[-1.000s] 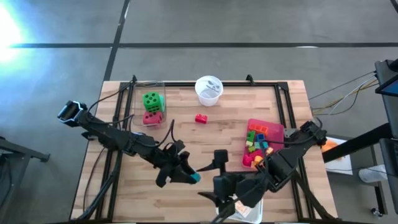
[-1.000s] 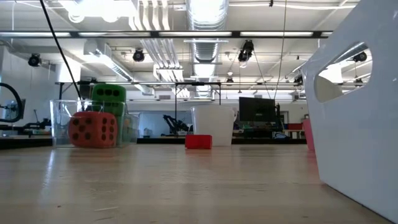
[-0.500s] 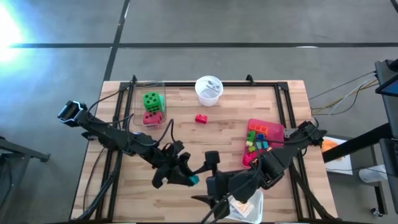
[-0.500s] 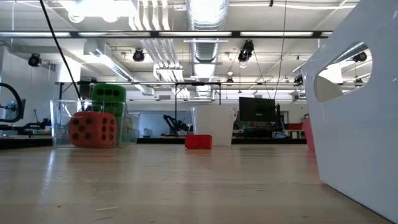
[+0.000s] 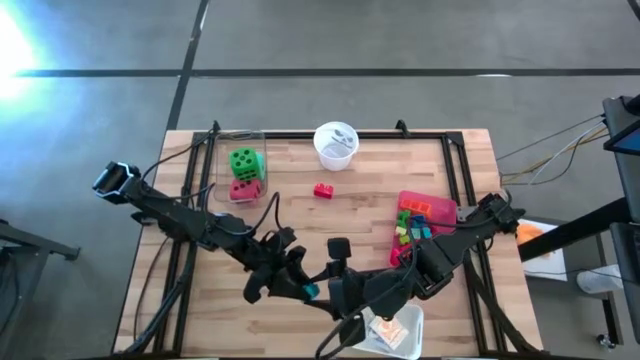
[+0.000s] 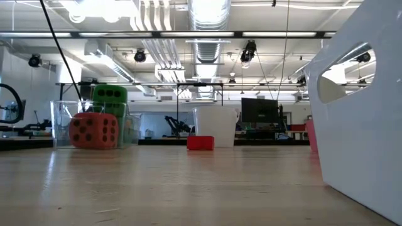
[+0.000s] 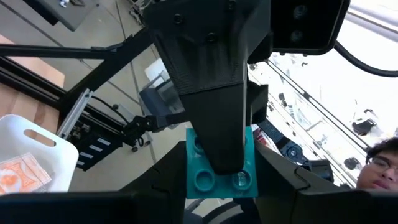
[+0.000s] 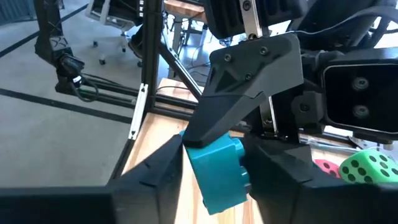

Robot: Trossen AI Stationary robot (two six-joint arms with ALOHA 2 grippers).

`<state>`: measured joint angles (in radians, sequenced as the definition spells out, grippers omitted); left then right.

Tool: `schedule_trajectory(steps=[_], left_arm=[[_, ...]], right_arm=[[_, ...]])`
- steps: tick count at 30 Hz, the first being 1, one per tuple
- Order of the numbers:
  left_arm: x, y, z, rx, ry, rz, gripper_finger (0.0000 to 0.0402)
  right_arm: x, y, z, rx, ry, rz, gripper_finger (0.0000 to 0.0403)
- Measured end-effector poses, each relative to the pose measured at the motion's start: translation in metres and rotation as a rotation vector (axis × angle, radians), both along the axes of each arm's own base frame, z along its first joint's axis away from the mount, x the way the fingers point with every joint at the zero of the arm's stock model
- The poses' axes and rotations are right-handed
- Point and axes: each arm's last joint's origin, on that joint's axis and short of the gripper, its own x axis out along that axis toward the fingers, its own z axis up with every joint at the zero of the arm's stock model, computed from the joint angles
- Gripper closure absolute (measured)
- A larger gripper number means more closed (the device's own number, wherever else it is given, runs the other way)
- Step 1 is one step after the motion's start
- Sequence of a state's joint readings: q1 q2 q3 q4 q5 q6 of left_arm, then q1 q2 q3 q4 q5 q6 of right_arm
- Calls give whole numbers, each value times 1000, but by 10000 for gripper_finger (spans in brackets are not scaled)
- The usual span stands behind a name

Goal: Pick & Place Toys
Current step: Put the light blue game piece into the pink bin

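Handover in progress near the front middle of the tabletop [image 5: 300, 200]: left gripper [image 5: 300, 287] and right gripper [image 5: 335, 290] meet tip to tip over the wood, both on one teal brick [image 5: 312, 289]. Left wrist view shows the teal brick sitting between the left gripper's own fingers with the right gripper's finger [image 7: 214, 93] lying over its studded face; right wrist view shows the same brick between the right gripper's fingers, the left gripper's finger [image 8: 249, 81] pressing on its top. So the left gripper is narrowly closed on the brick; the right gripper is part-way closed around it, and I judge it's taking the grip, but can't tell whether it bears load yet. The mid-air pass makes sense: the brick is on the left arm's side, and the white tray [image 5: 410, 335] and pink bin [image 5: 432, 205] holding mixed small bricks [image 5: 412, 228] sit on the right arm's side. Brick is short and blocky; studs face the left wrist camera, its long axis runs roughly across the line between the two grippers, as far as the wrist views show. Elsewhere: green die [image 5: 244, 160] and red die [image 5: 243, 189] sit in a clear box [image 5: 262, 140] at the rear left, a red brick [image 5: 323, 190] lies loose mid-table, white cup [image 5: 335, 146] at the rear. Risk: a premature release drops the brick.
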<state>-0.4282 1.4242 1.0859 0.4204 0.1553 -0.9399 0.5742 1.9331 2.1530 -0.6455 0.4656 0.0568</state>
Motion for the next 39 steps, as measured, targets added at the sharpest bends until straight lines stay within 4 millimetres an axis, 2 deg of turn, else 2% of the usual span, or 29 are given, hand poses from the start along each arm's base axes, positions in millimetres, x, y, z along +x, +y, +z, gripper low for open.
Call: schedule_trajectory(steps=[6, 16, 24, 28, 33, 39], left_arm=[[0, -1, 0, -14, 9, -35, 265], [0, -1, 0, -9, -2, -39, 261], [0, 0, 2, 7, -22, -18, 101], [0, 0, 1, 3, -18, -19, 46], [0, 0, 1, 0, -14, -15, 8], [-1, 1, 2, 0, -3, -16, 15]], right_arm=[[3, -3, -3, -34, 7, 17, 301], [4, -3, -2, -49, -9, 26, 310], [4, -4, -4, 9, 15, 4, 312], [3, -4, -4, 17, 24, 6, 312], [2, -4, -3, 23, 24, 6, 312], [-10, -10, 4, 56, 54, -14, 312]])
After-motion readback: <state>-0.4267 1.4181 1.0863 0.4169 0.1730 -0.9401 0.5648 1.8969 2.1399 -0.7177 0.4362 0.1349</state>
